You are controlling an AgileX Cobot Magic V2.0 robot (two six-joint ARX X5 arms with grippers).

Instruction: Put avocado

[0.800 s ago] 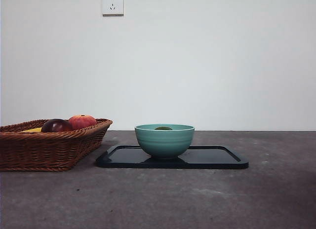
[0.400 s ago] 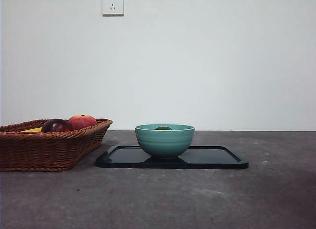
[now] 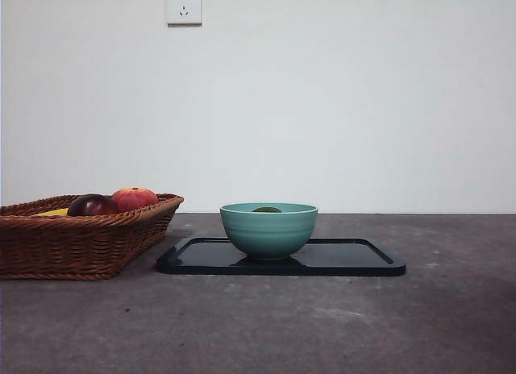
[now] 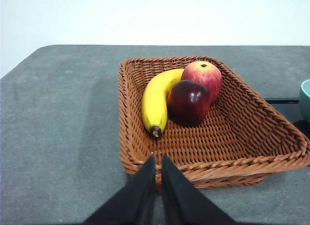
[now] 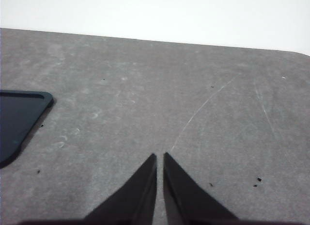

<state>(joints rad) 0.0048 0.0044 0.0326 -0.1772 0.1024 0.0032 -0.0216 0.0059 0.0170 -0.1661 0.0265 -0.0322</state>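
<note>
The dull dark-green round avocado (image 3: 267, 209) sits inside the teal round bowl (image 3: 268, 231). Only its top peeks over the rim. The bowl stands on the flat black tray (image 3: 355, 259), and the tray lies on the grey table (image 3: 322, 326).

Beside the tray is the brown woven basket (image 4: 242, 137). In it lie a long yellow banana (image 4: 156, 101), a dark maroon apple (image 4: 189, 102) and a red-orange apple (image 4: 203, 74), all touching each other.

The left gripper (image 4: 158, 169) hangs near the basket's close edge. Its two black jaws are pressed together with nothing between them. The right gripper (image 5: 160, 167) hangs over bare table, off to the side of the tray's corner. Its jaws are pinched together too, and hold nothing.

The job looks done. What could go wrong now? An arm could swing low and bump the bowl or basket. Then the bowl might slide on the smooth tray, or the avocado might roll out.
</note>
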